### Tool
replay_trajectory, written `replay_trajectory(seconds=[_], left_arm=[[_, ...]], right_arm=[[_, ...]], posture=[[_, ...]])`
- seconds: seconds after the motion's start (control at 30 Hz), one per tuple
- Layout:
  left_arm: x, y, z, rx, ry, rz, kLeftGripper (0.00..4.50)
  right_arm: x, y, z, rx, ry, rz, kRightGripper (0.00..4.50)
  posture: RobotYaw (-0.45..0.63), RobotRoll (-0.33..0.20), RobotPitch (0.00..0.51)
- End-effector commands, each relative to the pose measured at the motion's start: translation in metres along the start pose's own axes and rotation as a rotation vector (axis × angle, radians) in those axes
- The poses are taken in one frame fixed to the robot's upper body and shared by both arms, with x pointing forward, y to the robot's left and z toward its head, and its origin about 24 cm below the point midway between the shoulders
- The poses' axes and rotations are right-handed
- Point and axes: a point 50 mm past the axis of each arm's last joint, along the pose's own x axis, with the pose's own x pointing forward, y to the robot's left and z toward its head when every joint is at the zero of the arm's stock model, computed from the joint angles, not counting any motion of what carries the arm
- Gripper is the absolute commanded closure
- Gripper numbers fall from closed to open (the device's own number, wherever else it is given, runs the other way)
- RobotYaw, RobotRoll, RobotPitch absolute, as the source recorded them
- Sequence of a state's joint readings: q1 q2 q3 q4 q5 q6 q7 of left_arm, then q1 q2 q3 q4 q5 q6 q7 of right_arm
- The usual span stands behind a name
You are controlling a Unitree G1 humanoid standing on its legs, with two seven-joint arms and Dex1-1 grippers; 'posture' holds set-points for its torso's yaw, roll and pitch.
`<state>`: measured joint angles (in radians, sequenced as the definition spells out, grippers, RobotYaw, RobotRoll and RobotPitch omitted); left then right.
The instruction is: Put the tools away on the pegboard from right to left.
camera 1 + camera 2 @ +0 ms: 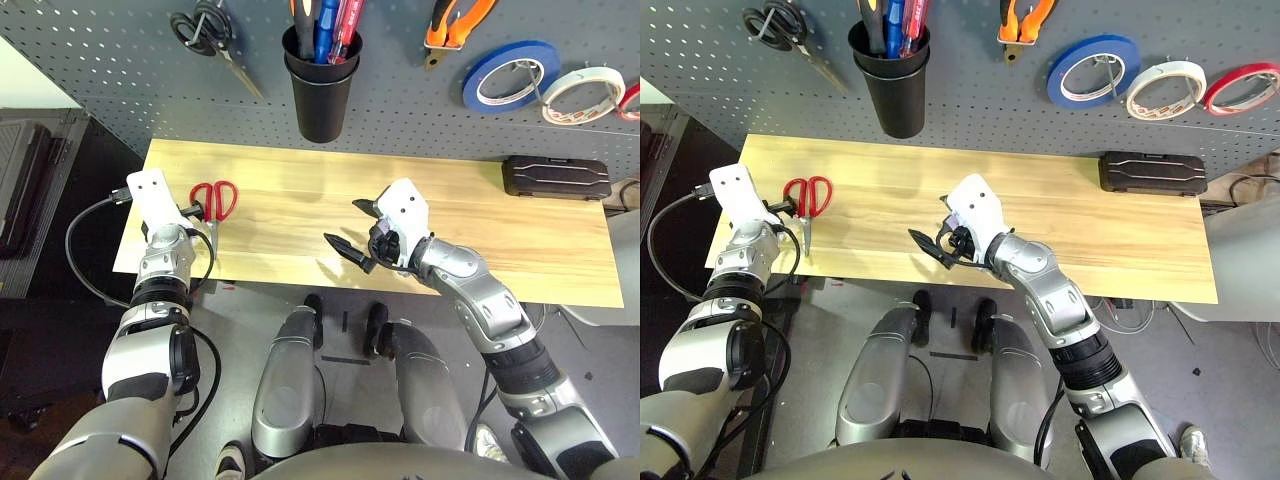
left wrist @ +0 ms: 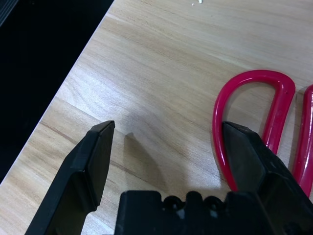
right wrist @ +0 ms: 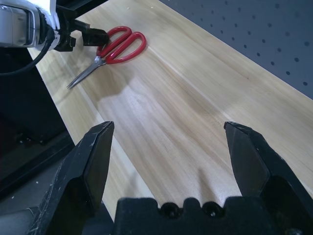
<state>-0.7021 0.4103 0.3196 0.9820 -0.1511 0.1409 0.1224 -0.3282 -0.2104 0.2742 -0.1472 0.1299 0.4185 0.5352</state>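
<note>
The red-handled scissors (image 1: 213,200) lie flat near the left end of the wooden table (image 1: 450,230), blades pointing to the front edge. My left gripper (image 1: 193,211) is open right at their handles; in the left wrist view one finger (image 2: 254,161) stands over a red handle loop (image 2: 254,93). Over the middle of the table my right gripper (image 1: 347,226) hangs open and holds nothing. On the pegboard (image 1: 120,80) hang the orange-and-black pliers (image 1: 455,22) and the white tape roll (image 1: 583,93). A slim orange-and-black screwdriver handle (image 1: 301,15) stands in the black cup (image 1: 322,90).
Black-handled scissors (image 1: 205,28) hang at the pegboard's upper left. A blue tape roll (image 1: 510,75) and a red one (image 1: 630,100) flank the white roll. A black case (image 1: 556,177) lies at the table's back right. Cables hang by the left edge.
</note>
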Motion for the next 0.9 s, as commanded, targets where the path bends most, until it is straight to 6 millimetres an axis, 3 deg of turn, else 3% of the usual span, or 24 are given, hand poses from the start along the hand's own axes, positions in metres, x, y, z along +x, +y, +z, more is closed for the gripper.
replay_trajectory(seconds=[0.03,0.13,0.23,0.57,0.9], left_arm=[[-0.001,0.002,-0.023,0.045,0.096,-0.014,0.02],[-0.002,0.000,-0.029,0.053,0.134,-0.041,0.02],[-0.003,-0.003,-0.035,0.044,0.167,-0.069,0.65],[-0.009,-0.010,-0.040,-0.011,0.165,-0.138,4.47],[-0.026,-0.013,-0.029,-0.163,0.058,-0.147,4.47]], right_arm=[[-0.003,0.001,-0.004,-0.008,0.024,-0.007,0.00],[-0.003,0.001,-0.004,-0.008,0.025,-0.010,0.00],[-0.004,0.000,-0.004,-0.010,0.025,-0.012,0.00],[-0.005,-0.003,0.000,-0.073,-0.017,0.030,0.00],[-0.011,-0.015,0.001,-0.152,-0.095,0.065,0.00]], posture=[[0.15,0.000,0.429],[0.14,0.000,0.429],[0.14,0.000,0.429],[0.16,0.000,0.422],[0.19,0.000,0.382]])
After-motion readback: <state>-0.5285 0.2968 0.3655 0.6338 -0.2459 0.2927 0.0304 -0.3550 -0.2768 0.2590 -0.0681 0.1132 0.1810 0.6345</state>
